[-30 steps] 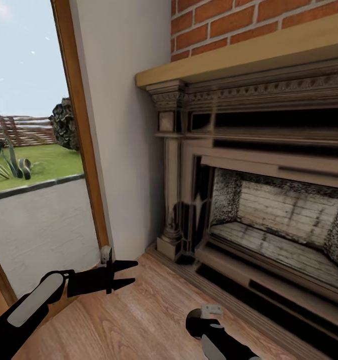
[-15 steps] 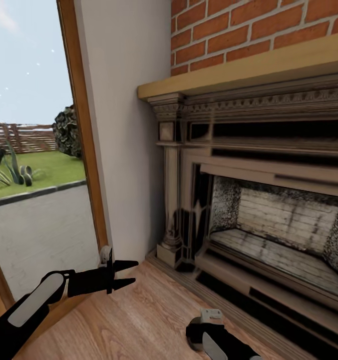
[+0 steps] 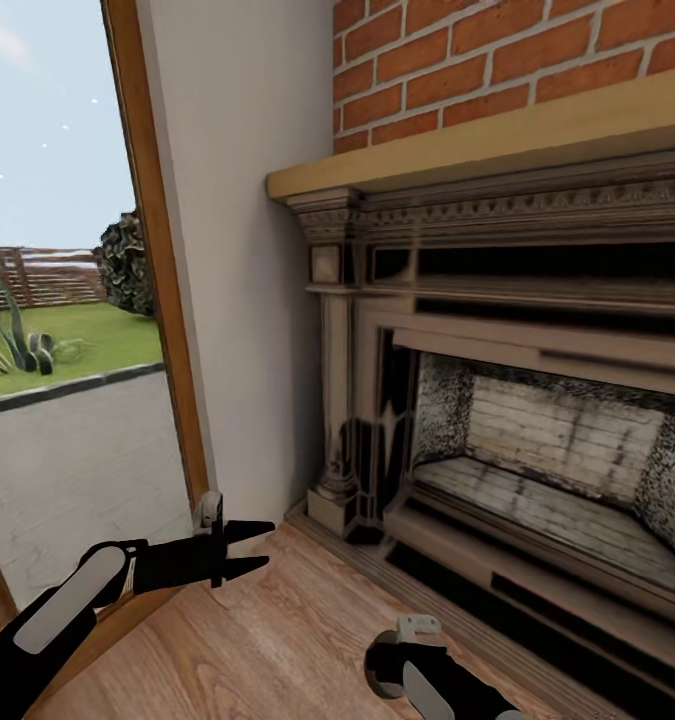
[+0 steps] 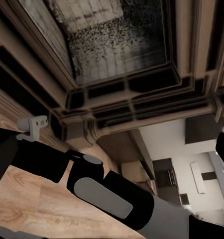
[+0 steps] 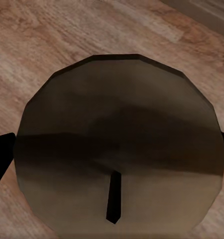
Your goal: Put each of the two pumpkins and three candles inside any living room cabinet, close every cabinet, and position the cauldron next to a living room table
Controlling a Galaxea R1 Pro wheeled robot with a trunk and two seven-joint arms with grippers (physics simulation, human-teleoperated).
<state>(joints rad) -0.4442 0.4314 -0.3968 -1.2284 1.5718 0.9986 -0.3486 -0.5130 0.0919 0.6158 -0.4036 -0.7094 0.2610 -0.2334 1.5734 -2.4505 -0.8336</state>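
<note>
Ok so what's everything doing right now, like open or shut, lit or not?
Left tool: open, holding nothing.
Right tool: pointing down, a finger on each side of the candle; can't tell if it is squeezing.
Candle: upright, not lit, wick showing.
Fireplace: no fire, nothing inside.

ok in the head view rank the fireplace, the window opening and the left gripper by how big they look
1. fireplace, largest.
2. window opening, somewhat smaller, though both are cut off by the frame.
3. left gripper, by far the smallest, despite being nearest the camera.
</note>
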